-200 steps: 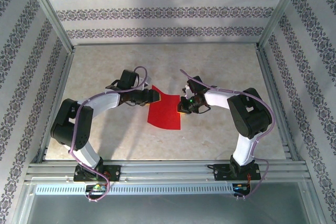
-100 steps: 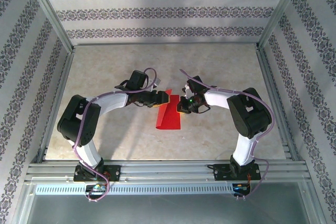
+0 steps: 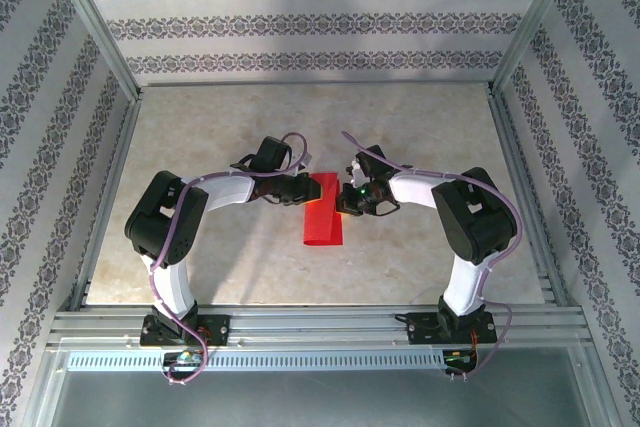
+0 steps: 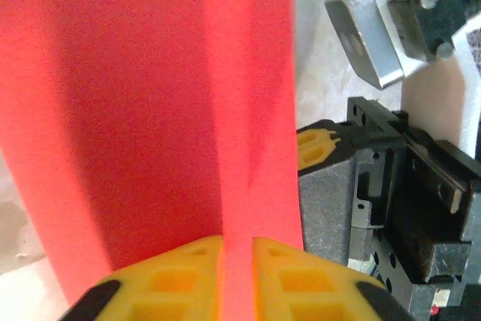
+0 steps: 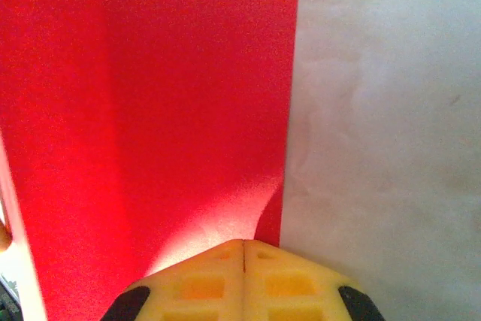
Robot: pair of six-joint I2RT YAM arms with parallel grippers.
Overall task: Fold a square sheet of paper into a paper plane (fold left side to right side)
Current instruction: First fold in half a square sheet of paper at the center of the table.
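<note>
Left hand hangs over the square sheet of paper.

Pale marbled tabletop, damask-striped walls, aluminium frame rail along near edge

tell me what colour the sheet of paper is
Bright red, plain and unmarked. The paper shows best in the right wrist view.

Red paper, seemingly folded, on table
</note>
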